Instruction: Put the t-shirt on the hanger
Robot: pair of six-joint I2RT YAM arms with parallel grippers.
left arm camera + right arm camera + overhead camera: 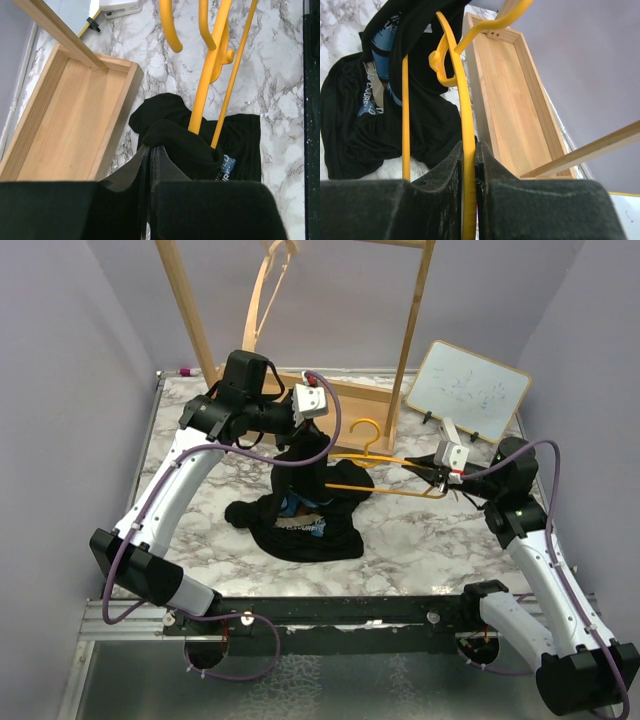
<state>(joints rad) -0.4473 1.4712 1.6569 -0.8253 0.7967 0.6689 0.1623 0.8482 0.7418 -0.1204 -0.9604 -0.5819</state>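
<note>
Where the wooden rack (411, 340) stands at the far side of the marble bench (420, 540), its base tray (350, 395) serves as the reference for every entry below.

1. t-shirt (305, 525): black, with blue and white print showing. It lies crumpled on the bench just in front of the tray. One bunch of cloth is raised in a peak towards the tray's front edge.

2. hanger (206, 80): thin and yellow-orange, held up in the air across in front of the tray's right half, with its hook (169, 30) turned towards the tray. Its left end runs into the raised cloth. It appears to sit inside a fold or opening of the shirt, though the wrist views do not settle which.

3. left claw (297, 443): in front of the tray's left-centre. Its fingers (130, 170) are pressed together with only a sliver between them, pinching the raised bunch of black cloth.

4. right claw (433, 476): off the tray's right front corner. It is clamped tight on the thin bar at the hanger's right end, and the bar passes straight between the pads (487, 165).

5. whiteboard (468, 388): propped at a tilt just right of the tray, with faint marks on its face.

6. pale wooden hanger (262, 300): hangs on the rack above the tray's left end.
</note>
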